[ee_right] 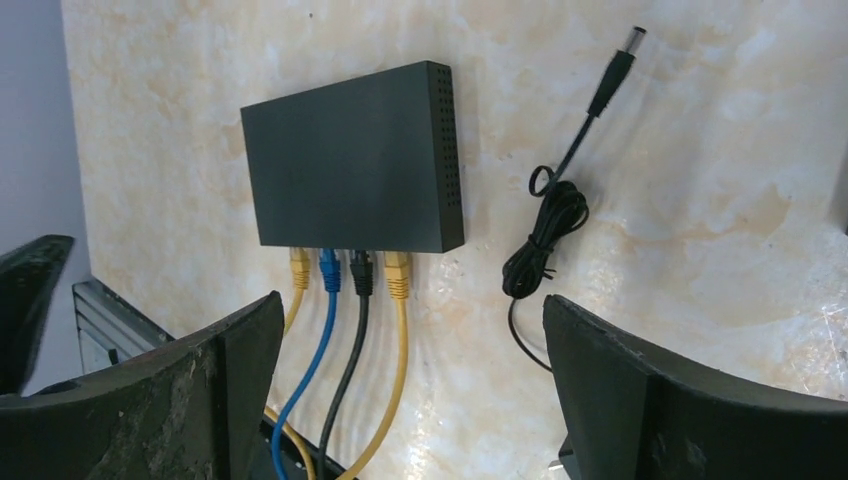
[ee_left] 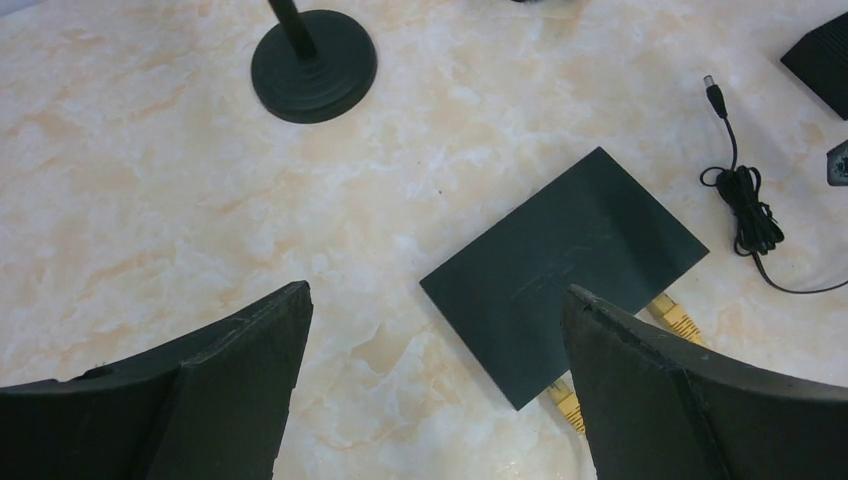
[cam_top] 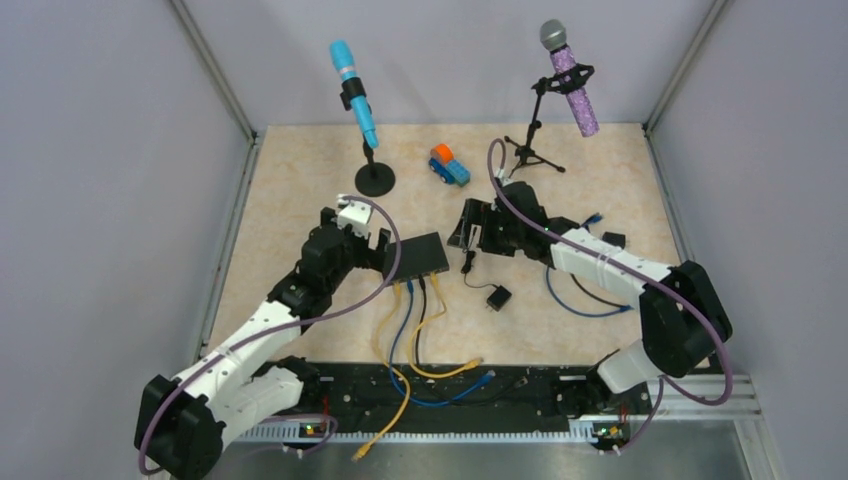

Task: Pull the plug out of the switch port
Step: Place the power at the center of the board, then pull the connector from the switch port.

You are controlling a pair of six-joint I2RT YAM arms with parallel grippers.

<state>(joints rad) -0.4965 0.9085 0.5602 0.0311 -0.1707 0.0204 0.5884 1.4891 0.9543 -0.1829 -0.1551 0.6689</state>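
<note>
Broadly, the table (cam_top: 300,200) carries everything, with the left arm (cam_top: 250,335) reaching in from 7 o'clock and the right arm (cam_top: 610,262) from 4 o'clock. A blue mic (cam_top: 353,90) stands on its stand at 11 o'clock of the table and a purple mic (cam_top: 572,85) at 1 o'clock.

The switch (ee_right: 350,160) lies flat near the table's middle. The left gripper (ee_left: 437,292) hovers at its 9 o'clock side with the fingers spread wide and nothing between them. The right gripper (ee_right: 412,302) sits at its 3 o'clock side, fingers likewise wide apart and holding nothing.

Four cables leave the switch's 6 o'clock edge, seated in a row: yellow (ee_right: 298,270), blue (ee_right: 330,270), black (ee_right: 361,272), yellow (ee_right: 398,275).

A toy (cam_top: 449,165) rests at 12 o'clock.

At 3 o'clock of the switch a black cord (ee_right: 545,240) lies partly coiled on the table. Its plug (ee_right: 615,65) lies loose on the surface, apart from the switch and in no port.
</note>
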